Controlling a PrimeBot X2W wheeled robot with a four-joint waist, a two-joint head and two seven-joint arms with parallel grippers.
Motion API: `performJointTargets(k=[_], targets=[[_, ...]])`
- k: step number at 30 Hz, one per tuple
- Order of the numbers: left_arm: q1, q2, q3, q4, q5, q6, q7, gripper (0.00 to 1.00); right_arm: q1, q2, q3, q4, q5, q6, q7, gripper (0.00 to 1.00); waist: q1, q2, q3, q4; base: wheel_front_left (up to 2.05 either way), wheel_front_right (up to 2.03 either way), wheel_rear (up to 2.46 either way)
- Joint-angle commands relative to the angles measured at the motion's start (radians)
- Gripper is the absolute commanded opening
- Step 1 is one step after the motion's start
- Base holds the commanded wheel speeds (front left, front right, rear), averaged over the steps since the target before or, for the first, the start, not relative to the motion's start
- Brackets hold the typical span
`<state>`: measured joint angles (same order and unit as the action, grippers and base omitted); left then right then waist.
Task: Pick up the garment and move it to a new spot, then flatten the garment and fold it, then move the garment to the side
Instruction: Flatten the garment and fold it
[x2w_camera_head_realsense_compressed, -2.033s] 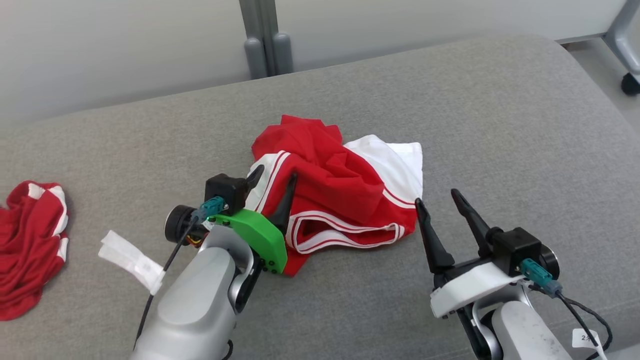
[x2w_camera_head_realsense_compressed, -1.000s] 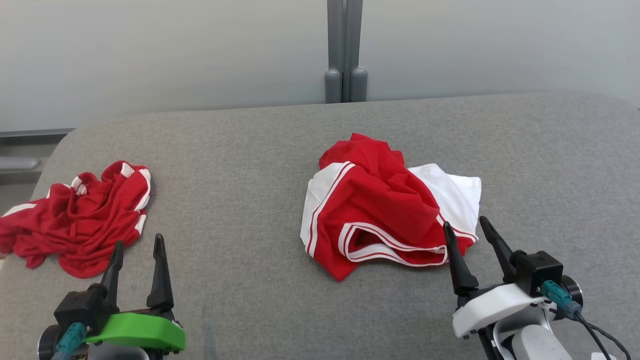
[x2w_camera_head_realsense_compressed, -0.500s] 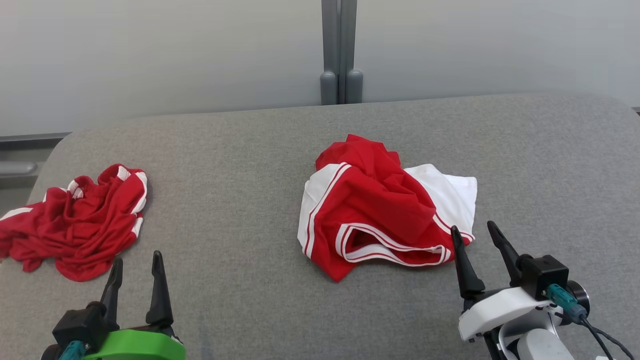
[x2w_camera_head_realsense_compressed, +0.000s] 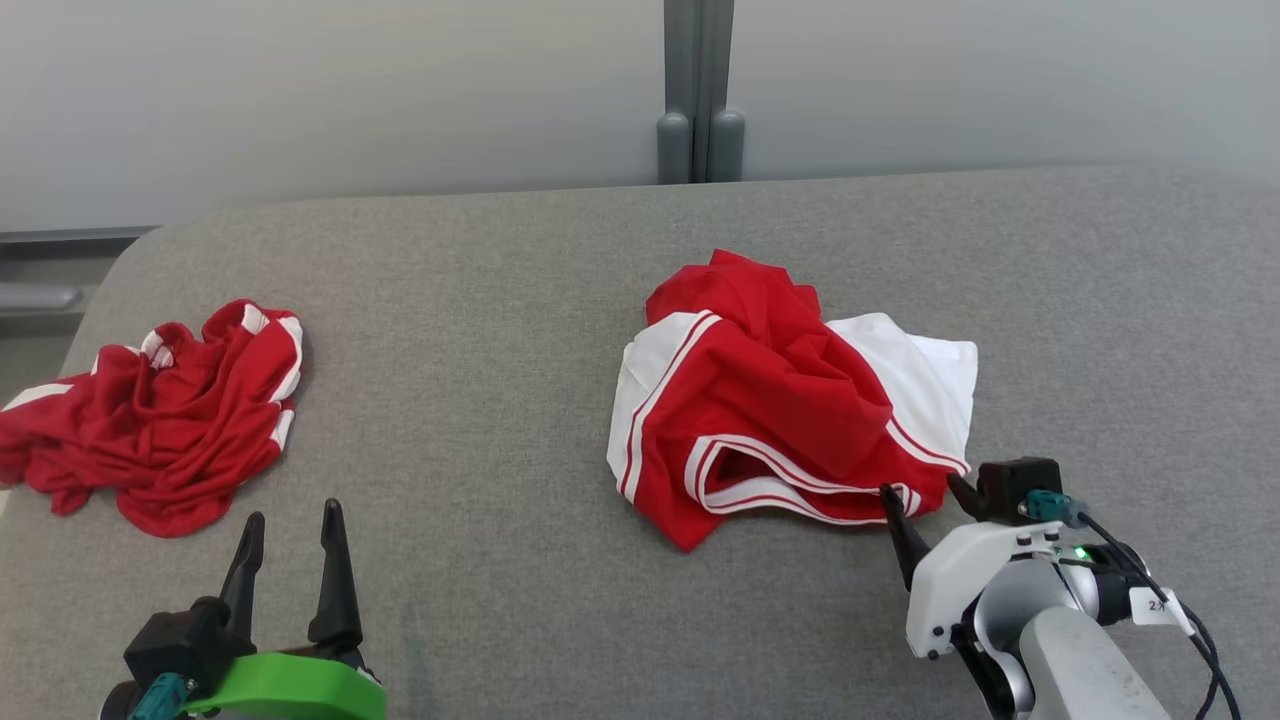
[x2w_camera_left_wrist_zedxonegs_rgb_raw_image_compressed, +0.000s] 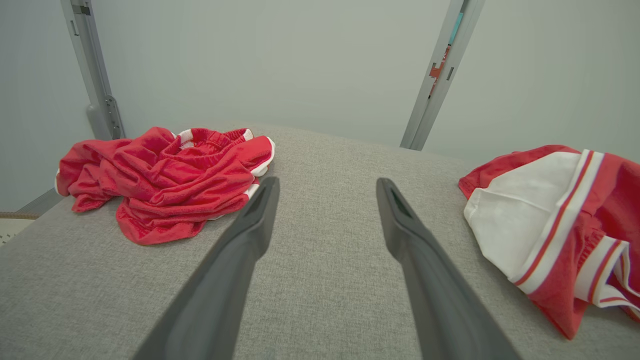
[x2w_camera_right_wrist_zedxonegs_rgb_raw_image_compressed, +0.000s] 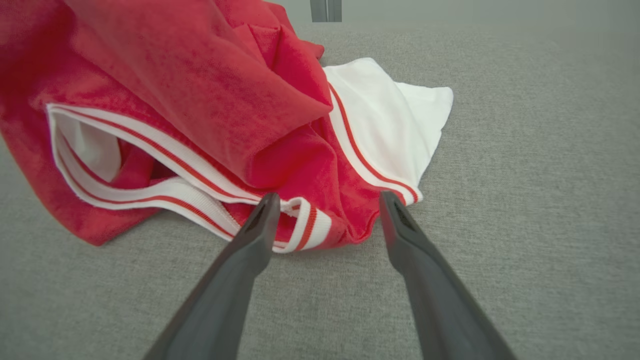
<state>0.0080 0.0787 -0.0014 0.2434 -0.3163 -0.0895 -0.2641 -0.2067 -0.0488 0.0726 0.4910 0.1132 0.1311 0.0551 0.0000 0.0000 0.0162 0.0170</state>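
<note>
The red and white shorts (x2w_camera_head_realsense_compressed: 790, 400) lie in a crumpled heap near the middle of a big grey cushion (x2w_camera_head_realsense_compressed: 480, 400), a little to the right. One side of them is white with thin red lines, and a white band with red stripes runs along the near edge. The right gripper (x2w_camera_head_realsense_compressed: 918, 486) is low down at the near right corner of the shorts. Its two dark fingers are spread apart and hold nothing. In the right wrist view, the right gripper (x2w_camera_right_wrist_zedxonegs_rgb_raw_image_compressed: 328, 196) has its tips just at the striped edge of the shorts (x2w_camera_right_wrist_zedxonegs_rgb_raw_image_compressed: 200, 100), one on each side of that corner. I cannot tell if they touch the cloth. The left gripper (x2w_camera_head_realsense_compressed: 292, 512) is at the lower left, well away from the shorts. Its fingers are spread wide too and point up over bare cushion. A second red pile of clothes (x2w_camera_head_realsense_compressed: 160, 410) sits bunched up near the left end of the cushion, just beyond the left gripper. Behind the cushion is a pale wall with a grey post (x2w_camera_head_realsense_compressed: 697, 90).
</note>
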Motion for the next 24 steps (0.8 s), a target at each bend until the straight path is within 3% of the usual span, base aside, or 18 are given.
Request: performJointTargets(k=[1,11,12,14,19,24], targets=[[-0.025,0.001,0.001,0.003,0.003,-0.007,-0.001,1.00,-0.025,-0.003,0.002,0.017,-0.009,-0.001,0.013,1.00,0.0000,0.0000,0.023,0.012,0.00,0.00,0.00],[-0.052,-0.008,-0.007,0.019,0.004,-0.017,0.000,1.00,-0.089,-0.003,-0.018,0.143,-0.064,-0.001,0.148,1.00,0.0000,0.0000,0.054,0.041,0.00,0.00,0.00],[-0.052,-0.010,-0.007,0.019,0.002,-0.018,-0.001,1.00,-0.088,-0.003,-0.021,0.148,-0.068,-0.001,0.156,0.83,0.0000,0.0000,0.054,0.043,0.00,0.00,0.00],[-0.051,-0.012,-0.008,0.021,0.001,-0.020,-0.001,1.00,-0.092,-0.003,-0.029,0.132,-0.080,-0.001,0.130,0.00,0.0000,0.0000,0.053,0.047,0.00,0.00,0.00],[-0.050,-0.014,-0.005,0.021,0.003,-0.024,0.000,1.00,-0.141,-0.002,-0.050,0.050,-0.113,-0.001,-0.014,0.00,0.0000,0.0000,0.041,0.053,0.00,0.00,0.00],[-0.046,-0.016,0.003,0.014,0.010,-0.025,-0.001,1.00,-0.269,-0.002,0.034,-0.009,-0.139,-0.001,-0.093,0.00,0.0000,0.0000,0.029,0.057,0.00,0.00,0.00]])
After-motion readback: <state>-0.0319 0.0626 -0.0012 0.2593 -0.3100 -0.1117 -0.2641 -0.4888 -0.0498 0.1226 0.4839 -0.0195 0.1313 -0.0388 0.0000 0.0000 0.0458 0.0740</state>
